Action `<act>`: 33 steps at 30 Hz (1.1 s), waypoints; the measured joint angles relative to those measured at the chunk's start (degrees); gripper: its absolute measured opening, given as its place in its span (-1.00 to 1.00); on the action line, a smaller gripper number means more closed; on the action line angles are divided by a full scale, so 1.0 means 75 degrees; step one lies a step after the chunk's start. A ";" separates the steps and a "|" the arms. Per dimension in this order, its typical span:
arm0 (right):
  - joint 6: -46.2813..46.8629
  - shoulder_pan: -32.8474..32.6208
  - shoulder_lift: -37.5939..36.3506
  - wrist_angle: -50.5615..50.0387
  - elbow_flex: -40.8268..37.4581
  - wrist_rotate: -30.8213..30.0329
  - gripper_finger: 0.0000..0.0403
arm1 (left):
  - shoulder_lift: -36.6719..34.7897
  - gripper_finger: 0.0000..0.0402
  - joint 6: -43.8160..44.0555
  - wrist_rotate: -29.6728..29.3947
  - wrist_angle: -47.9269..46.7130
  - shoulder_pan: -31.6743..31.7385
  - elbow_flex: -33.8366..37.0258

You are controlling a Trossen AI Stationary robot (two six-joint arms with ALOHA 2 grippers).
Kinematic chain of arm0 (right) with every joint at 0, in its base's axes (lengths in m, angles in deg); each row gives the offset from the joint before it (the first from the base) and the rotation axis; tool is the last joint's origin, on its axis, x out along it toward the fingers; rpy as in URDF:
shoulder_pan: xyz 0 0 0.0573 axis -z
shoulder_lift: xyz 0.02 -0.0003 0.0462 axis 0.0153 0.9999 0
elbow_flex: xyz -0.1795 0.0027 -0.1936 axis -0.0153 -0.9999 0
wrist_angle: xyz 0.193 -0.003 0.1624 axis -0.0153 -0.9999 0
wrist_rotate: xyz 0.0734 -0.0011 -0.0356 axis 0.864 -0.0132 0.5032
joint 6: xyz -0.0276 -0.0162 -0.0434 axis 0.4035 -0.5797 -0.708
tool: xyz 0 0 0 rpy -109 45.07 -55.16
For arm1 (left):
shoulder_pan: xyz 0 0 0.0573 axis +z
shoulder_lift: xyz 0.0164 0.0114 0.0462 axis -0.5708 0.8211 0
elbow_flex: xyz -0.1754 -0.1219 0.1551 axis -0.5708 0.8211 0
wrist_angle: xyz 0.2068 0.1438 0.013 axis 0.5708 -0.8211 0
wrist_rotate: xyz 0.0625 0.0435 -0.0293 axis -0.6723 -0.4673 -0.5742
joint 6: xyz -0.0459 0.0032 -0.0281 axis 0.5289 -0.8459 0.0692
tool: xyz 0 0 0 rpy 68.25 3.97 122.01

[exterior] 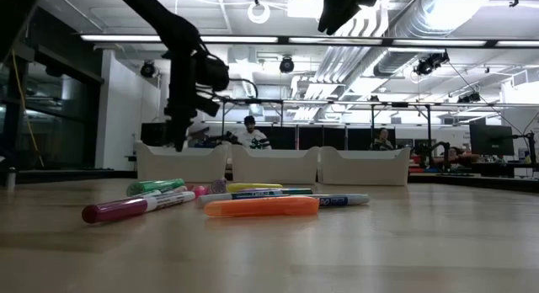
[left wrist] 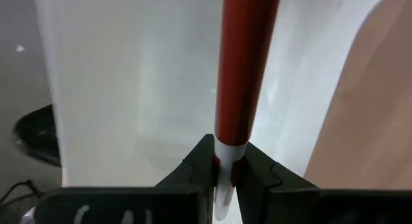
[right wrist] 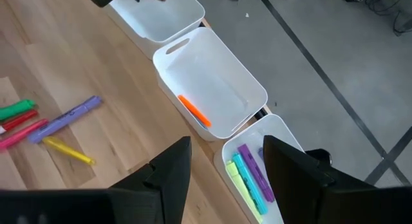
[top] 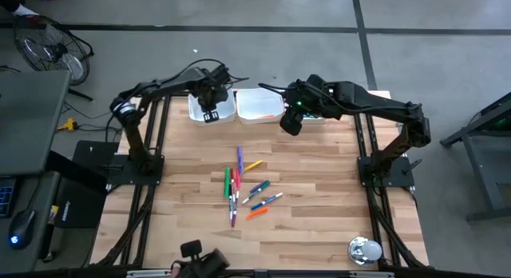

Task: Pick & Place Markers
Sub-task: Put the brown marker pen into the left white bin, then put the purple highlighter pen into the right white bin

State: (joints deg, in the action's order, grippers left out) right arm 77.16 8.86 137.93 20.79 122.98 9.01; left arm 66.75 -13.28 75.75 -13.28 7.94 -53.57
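My left gripper (top: 211,113) hangs over the left white tray (top: 223,112) at the table's far edge, shut on a red marker with a white barrel (left wrist: 244,69). My right gripper (top: 291,123) is open and holds nothing; it hovers high above the table in front of the middle tray (right wrist: 212,89) and the right tray (right wrist: 283,147). An orange marker (right wrist: 194,111) lies in the middle tray. Purple, teal and yellow-green markers (right wrist: 248,176) lie in the right tray. Several loose markers (top: 243,190) lie flat on the table's middle, seen close in the low view as a row (exterior: 253,206). My left gripper pinches the red marker's white barrel end (left wrist: 225,156) between its two fingers (left wrist: 193,169). The marker runs out past the fingertips, along the fingers' line, lifted clear over the left tray's white inside (left wrist: 129,89). The gripper points down into the tray.
Three white trays stand in a row along the far edge (exterior: 278,165). A shiny round metal object (top: 365,250) sits at the table's near right corner. Bare wood lies around the marker pile (top: 319,222). People and equipment show in the room behind (exterior: 250,133).
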 joint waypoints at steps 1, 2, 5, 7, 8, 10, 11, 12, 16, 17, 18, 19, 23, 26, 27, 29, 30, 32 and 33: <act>0.0017 0.0000 0.0000 -0.0001 0.0001 0.0004 -0.10 | 0.0148 -0.84 -0.0078 -0.0051 -0.0192 -0.0007 -0.0131; 0.0018 0.0000 0.0000 -0.0003 0.0002 0.0038 -0.10 | 0.0292 -0.84 -0.0156 -0.0080 -0.0348 -0.0017 -0.0240; 0.0025 0.0000 0.0000 -0.0003 0.0002 0.0148 -0.10 | 0.0657 -0.84 -0.0443 -0.0085 -0.0728 0.0000 -0.0455; 0.0031 0.0000 0.0003 -0.0003 0.0002 0.0175 -0.10 | 0.0802 -0.84 -0.0589 -0.0088 -0.0778 0.0000 -0.0511; 0.0036 -0.0003 0.0003 -0.0003 -0.0001 0.0175 -0.10 | 0.0824 -0.83 -0.0629 -0.0093 -0.0854 0.0000 -0.0511; 0.0040 -0.0003 0.0003 -0.0003 0.0002 0.0175 -0.10 | 0.0848 -0.83 -0.0673 -0.0170 -0.0852 0.0000 -0.0514; 0.0040 -0.0002 0.0003 -0.0006 0.0001 0.0175 -0.10 | 0.0867 -0.82 -0.0674 -0.0229 -0.0816 -0.0003 -0.0514; 0.0040 0.0000 0.0003 -0.0006 0.0002 0.0175 -0.10 | 0.0882 -0.81 -0.0674 -0.0261 -0.0827 -0.0003 -0.0513; 0.0043 -0.0003 0.0003 -0.0006 -0.0001 0.0175 -0.10 | 0.0879 -0.75 -0.0666 -0.0328 -0.0874 -0.0003 -0.0514; 0.0042 -0.0003 0.0003 -0.0006 0.0002 0.0175 -0.10 | 0.0879 -0.74 -0.0641 -0.0382 -0.0905 -0.0003 -0.0514; 0.0040 -0.0003 0.0003 -0.0006 0.0002 0.0175 -0.10 | 0.0879 -0.73 -0.0634 -0.0418 -0.0914 -0.0003 -0.0514; 0.0040 -0.0003 0.0003 -0.0006 0.0002 0.0175 -0.10 | 0.0879 -0.71 -0.0630 -0.0455 -0.0936 -0.0003 -0.0514; 0.0040 0.0000 0.0003 -0.0006 -0.0001 0.0215 -0.10 | 0.0879 -0.66 -0.0610 -0.0370 -0.0975 -0.0003 -0.0511; 0.0041 0.0000 0.0003 -0.0006 0.0002 0.0315 -0.10 | 0.0879 -0.58 -0.0503 -0.0087 -0.0966 0.0000 -0.0511; 0.0040 -0.0002 0.0003 -0.0006 0.0002 0.0315 -0.10 | 0.0879 -0.55 -0.0421 -0.0074 -0.0972 0.0000 -0.0511; 0.0040 -0.0001 0.0003 -0.0006 0.0002 0.0316 -0.10 | 0.0879 -0.48 -0.0350 -0.0061 -0.1082 -0.0003 -0.0511; 0.0040 -0.0001 0.0003 -0.0006 0.0001 0.0318 -0.10 | 0.0877 -0.44 -0.0291 -0.0058 -0.1184 -0.0003 -0.0511; 0.0040 0.0000 0.0003 -0.0006 -0.0001 0.0318 -0.10 | 0.0876 -0.40 -0.0183 -0.0056 -0.1500 -0.0003 -0.0511; 0.0040 0.0000 0.0003 -0.0006 0.0002 0.0318 -0.10 | 0.0876 -0.38 -0.0098 -0.0057 -0.1646 -0.0003 -0.0511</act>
State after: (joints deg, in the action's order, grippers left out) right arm 77.46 8.86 137.95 20.74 122.99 11.39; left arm 73.31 -14.01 75.32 -25.62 7.92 -57.41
